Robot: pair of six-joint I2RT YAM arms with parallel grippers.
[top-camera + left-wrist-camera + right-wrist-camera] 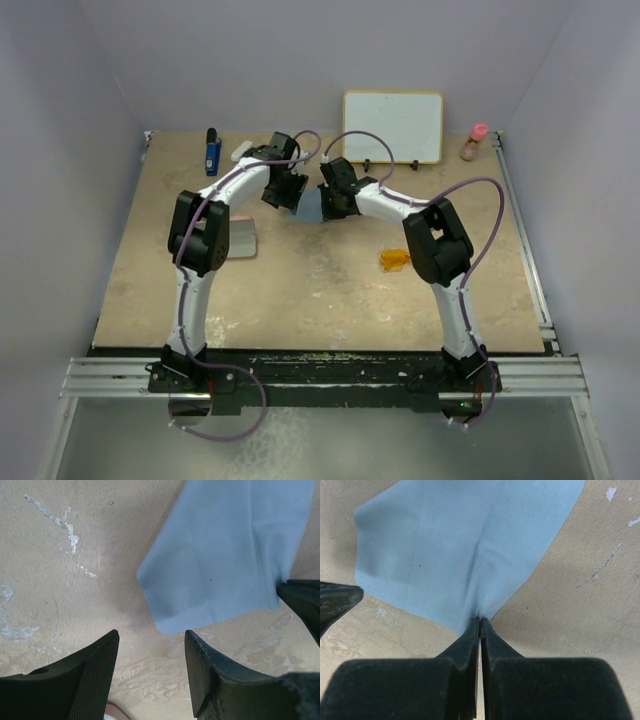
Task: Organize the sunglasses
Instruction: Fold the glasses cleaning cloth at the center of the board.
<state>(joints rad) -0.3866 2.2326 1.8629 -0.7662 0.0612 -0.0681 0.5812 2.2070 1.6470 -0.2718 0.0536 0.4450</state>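
Note:
The sunglasses (395, 261), small and orange-amber, lie on the table right of centre, beside the right arm and apart from both grippers. A light blue cloth (310, 206) lies between the two grippers at the back of the table. My right gripper (479, 620) is shut on one corner of the cloth (460, 545). My left gripper (152, 640) stands open just short of another corner of the cloth (225, 555), with nothing between its fingers. The pink case (241, 236) lies by the left arm, partly hidden by it.
A whiteboard (393, 126) leans on the back wall. A blue object (213, 152) and a small white thing (241, 150) sit at the back left, a pink-capped bottle (475, 142) at the back right. A metal rail (525, 240) runs along the table's right edge.

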